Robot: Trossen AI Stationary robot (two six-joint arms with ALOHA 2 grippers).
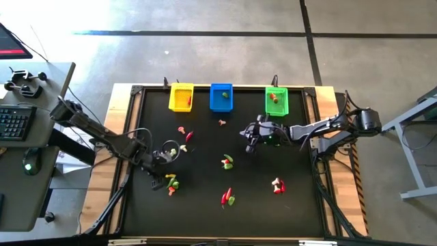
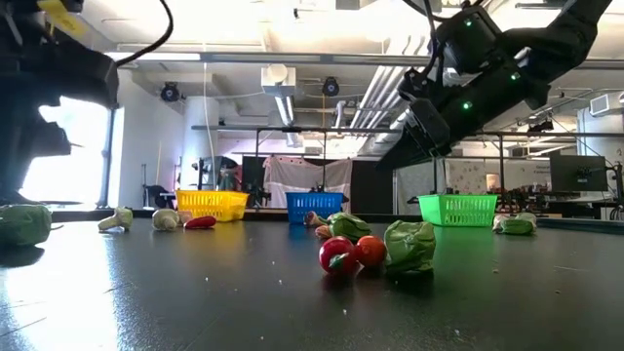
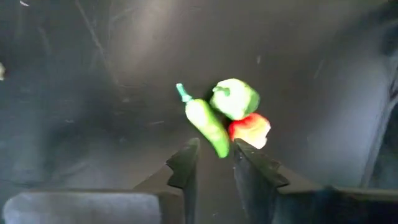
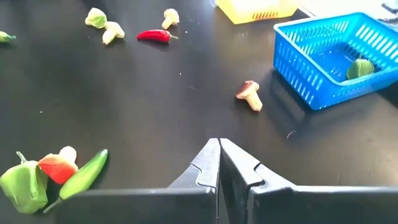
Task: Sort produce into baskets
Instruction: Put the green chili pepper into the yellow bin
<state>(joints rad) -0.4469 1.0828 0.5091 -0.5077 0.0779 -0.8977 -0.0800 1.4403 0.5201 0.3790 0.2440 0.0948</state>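
While hovering at table's left-front: left gripper (image 3: 214, 163) part-open over green chilli (image 3: 207, 124) — risk: nudging touching green pc (image 3: 235, 98). Right gripper (image 4: 218, 163) closed, empty, nr green basket (image 1: 276, 100).

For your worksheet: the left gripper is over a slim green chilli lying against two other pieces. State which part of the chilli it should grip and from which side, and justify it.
Grip the green chilli across its slim body near the lower tip, descending from above. The left gripper is open with that tip between its fingers. The upper half is beside the green piece, so gripping there would likely catch it.
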